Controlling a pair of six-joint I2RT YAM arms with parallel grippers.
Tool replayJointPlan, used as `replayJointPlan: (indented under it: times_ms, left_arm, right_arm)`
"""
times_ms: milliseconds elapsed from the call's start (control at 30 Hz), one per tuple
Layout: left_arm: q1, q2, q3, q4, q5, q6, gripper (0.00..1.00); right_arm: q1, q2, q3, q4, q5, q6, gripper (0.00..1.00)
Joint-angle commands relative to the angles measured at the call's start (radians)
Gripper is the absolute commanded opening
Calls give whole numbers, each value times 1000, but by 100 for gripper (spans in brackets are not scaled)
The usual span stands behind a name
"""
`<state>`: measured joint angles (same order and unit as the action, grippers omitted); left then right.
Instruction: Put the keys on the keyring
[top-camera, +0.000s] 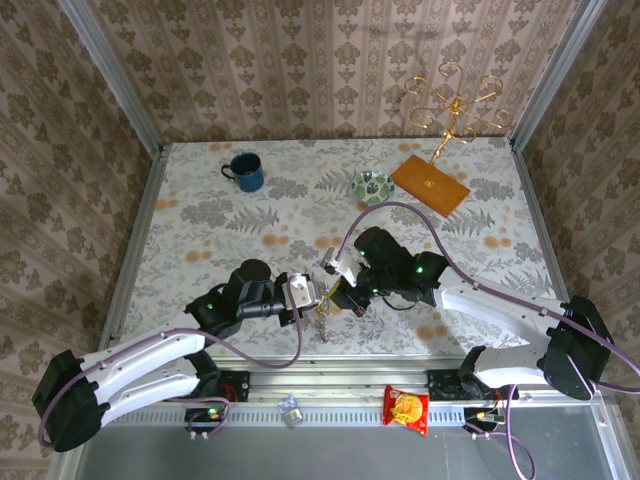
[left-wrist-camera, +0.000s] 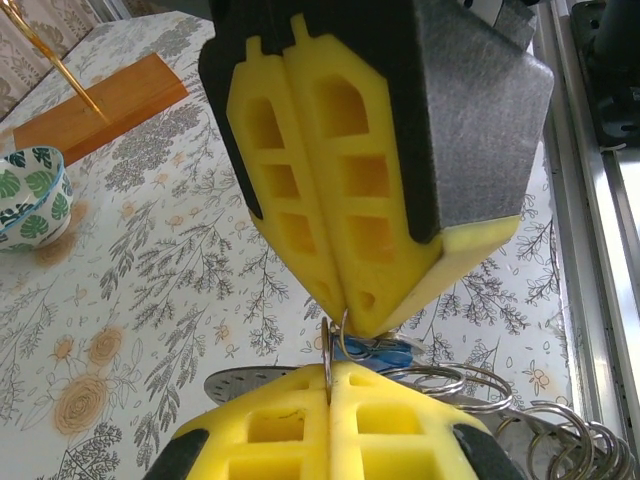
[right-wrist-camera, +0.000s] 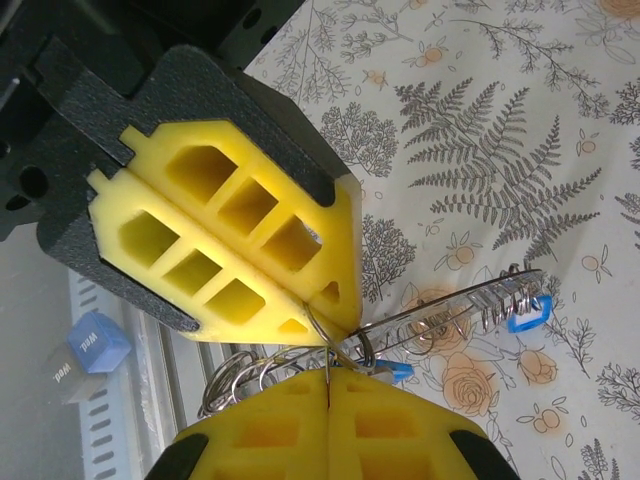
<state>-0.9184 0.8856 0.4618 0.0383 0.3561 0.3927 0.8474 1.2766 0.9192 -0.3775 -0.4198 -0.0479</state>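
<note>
Left tool (top-camera: 322, 298) and right tool (top-camera: 339, 291) block the near middle, tip to tip. The bench (top-camera: 200, 235) lies open either side; mug (top-camera: 243, 171), bowl (top-camera: 373, 186), wooden stand (top-camera: 430, 185) line the back.

Soft, even light from above — shadows on the table (top-camera: 200, 220) are faint, with a pale one on the wallpaper (top-camera: 390, 45) at upper right. Both wrist views are bright; the right wrist view's lower left is out of focus — glare whitens the rail (left-wrist-camera: 600, 250) at the left wrist view's right edge
</note>
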Motion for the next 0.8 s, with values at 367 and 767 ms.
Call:
replayJointPlan:
  times_ms: [367, 767]
  left_arm:
    - [-17, -23, 24, 21, -21, 24, 0]
    - [-28, -46, -4, 66, -52, 47, 0]
  right_arm:
    - [2, -2, 4, 63, 76, 49, 0]
    - [-23, 28, 18, 34, 104, 112, 0]
